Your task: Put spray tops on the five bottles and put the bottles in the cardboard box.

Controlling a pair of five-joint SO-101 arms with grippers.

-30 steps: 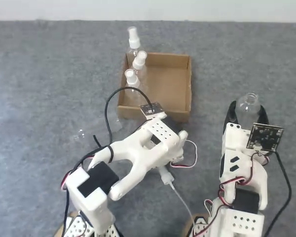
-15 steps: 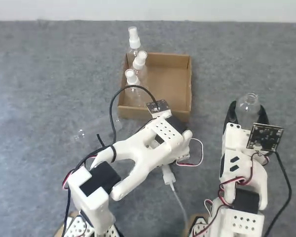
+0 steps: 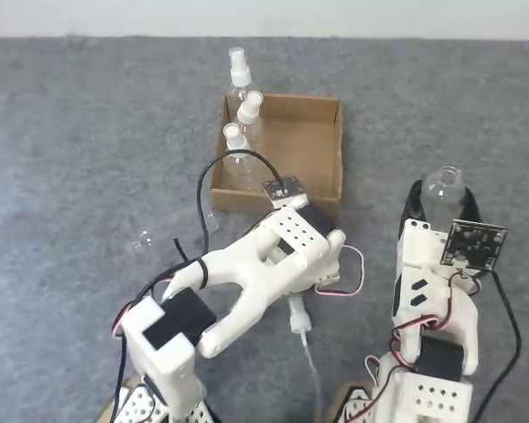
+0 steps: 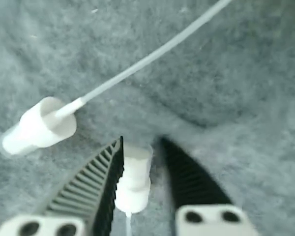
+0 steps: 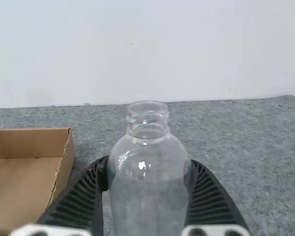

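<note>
L claw (image 4: 140, 147) is slightly open around a small white plastic spray top (image 4: 132, 179) at the grey carpet (image 4: 246, 98); a 2nd white top w/ long tube (image 4: 39, 127) lies just beside. R claw (image 5: 147, 164), at its 3 o'clock, clamps an uncapped clear plastic bottle (image 5: 147, 147) upright, w/ the brown cardboard box (image 3: 322, 110) at the bottle's 10 o'clock

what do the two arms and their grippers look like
Both arms are white plastic with black motor blocks. The left arm has a perforated wrist, a looping black cable and red and white wires. The right arm carries a black camera board and red and black wires. The left gripper and right gripper have black ribbed fingers on white bases.
</note>
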